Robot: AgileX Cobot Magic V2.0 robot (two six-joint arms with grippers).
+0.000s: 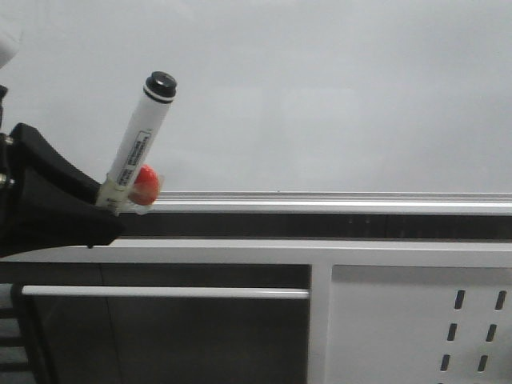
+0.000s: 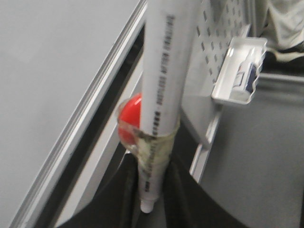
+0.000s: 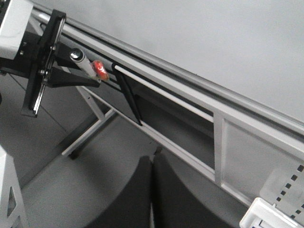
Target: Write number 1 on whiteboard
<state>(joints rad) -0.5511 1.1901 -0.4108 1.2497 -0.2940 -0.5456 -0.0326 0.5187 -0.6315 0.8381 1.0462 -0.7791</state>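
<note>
Black and matte, the left tool (image 1: pixel 100 210) sits nearest at the left, its fingers clamped on a white cylindrical plastic marker pen (image 1: pixel 142 136) with a black cap. The pen's long axis tilts up and rightward. A red rounded piece (image 1: pixel 145 184) is taped beside its barrel. Beyond, the glossy pale grey whiteboard (image 1: pixel 320 88) with its silver aluminium rail bears no visible stroke. Fingers of the right tool (image 3: pixel 152 190) rest together, holding nothing.

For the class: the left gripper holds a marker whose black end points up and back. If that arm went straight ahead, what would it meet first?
Most likely the whiteboard: the marker, clamped in the left gripper, points its black end up and back, with the blank board ahead above the rail. Nothing shows in between, though the gap cannot be judged.
</note>
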